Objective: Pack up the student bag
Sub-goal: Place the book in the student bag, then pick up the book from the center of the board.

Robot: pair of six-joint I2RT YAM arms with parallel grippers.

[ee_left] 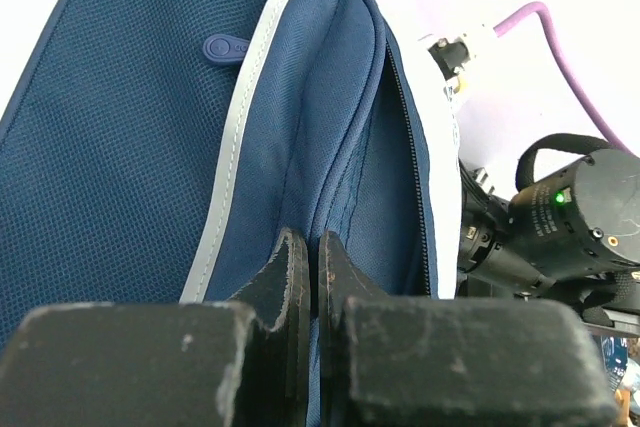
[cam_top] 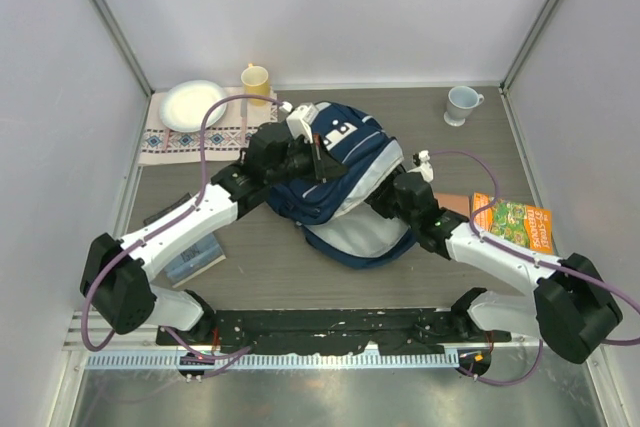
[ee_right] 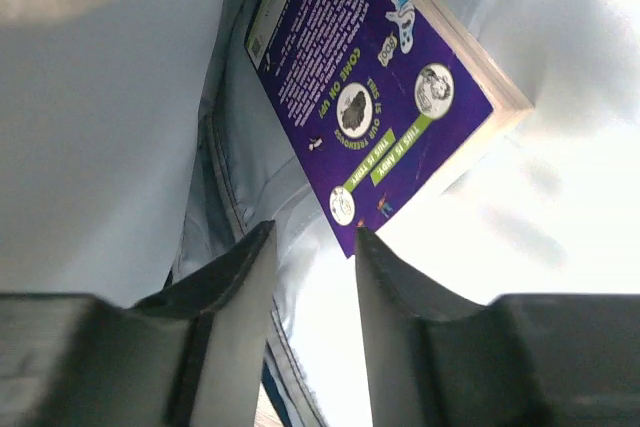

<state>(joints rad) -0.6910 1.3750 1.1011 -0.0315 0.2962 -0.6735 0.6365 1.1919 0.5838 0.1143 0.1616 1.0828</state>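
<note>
Navy student bag (cam_top: 352,147) fabric pinched in left end effector (ee_left: 305,252).

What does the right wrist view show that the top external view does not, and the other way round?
Only right wrist: a purple book inside the student bag, against its pale lining, the jaws apart near its corner. Only top external: plate, yellow cup, pale mug, orange book. Both: the student bag.
</note>
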